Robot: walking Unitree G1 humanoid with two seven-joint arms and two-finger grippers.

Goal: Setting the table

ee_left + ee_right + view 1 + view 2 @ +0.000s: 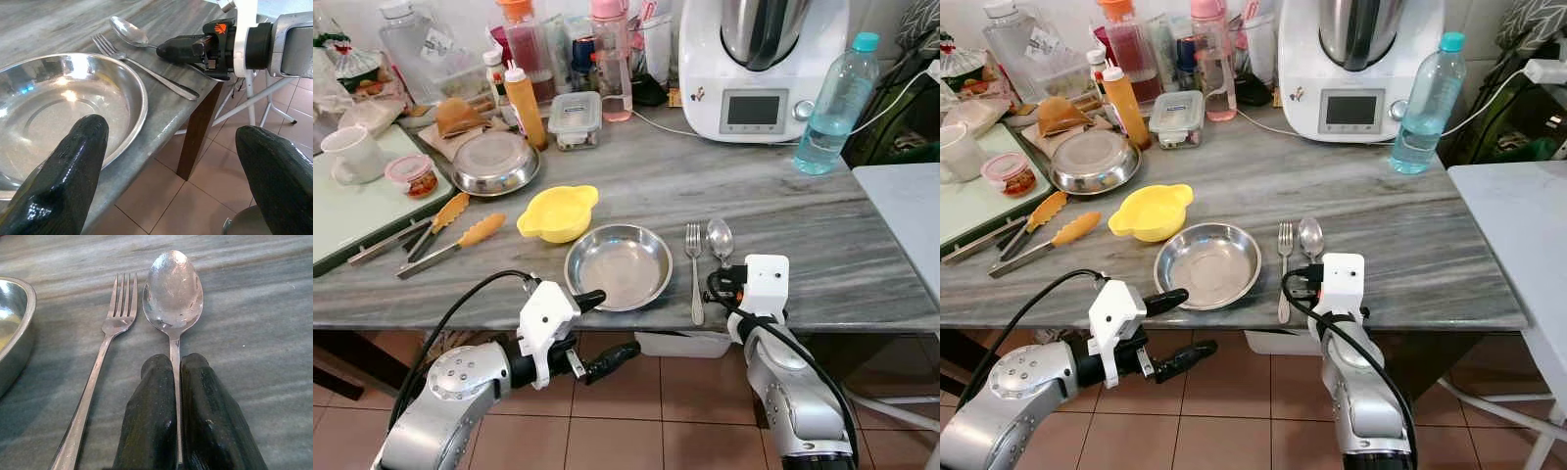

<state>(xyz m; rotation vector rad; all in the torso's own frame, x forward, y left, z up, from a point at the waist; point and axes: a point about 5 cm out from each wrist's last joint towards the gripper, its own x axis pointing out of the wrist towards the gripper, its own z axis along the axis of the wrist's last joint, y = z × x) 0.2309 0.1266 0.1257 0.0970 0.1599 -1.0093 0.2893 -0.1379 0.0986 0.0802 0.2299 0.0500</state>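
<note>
Nearest, left gripper (597,331) hovers at the table (862,245) edge beside the plate (619,264), fingers wide, empty. Plate, fork (694,269) and spoon (173,291) lie side by side, so the setting looks nearly done. Right gripper (178,377) pinches the spoon's handle, the spoon resting just beside the fork.

Steel plate (619,264), fork (694,269) beside, spoon (720,238) flat on table

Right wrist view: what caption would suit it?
Right gripper shut on the spoon handle, fork alongside on the table.
</note>
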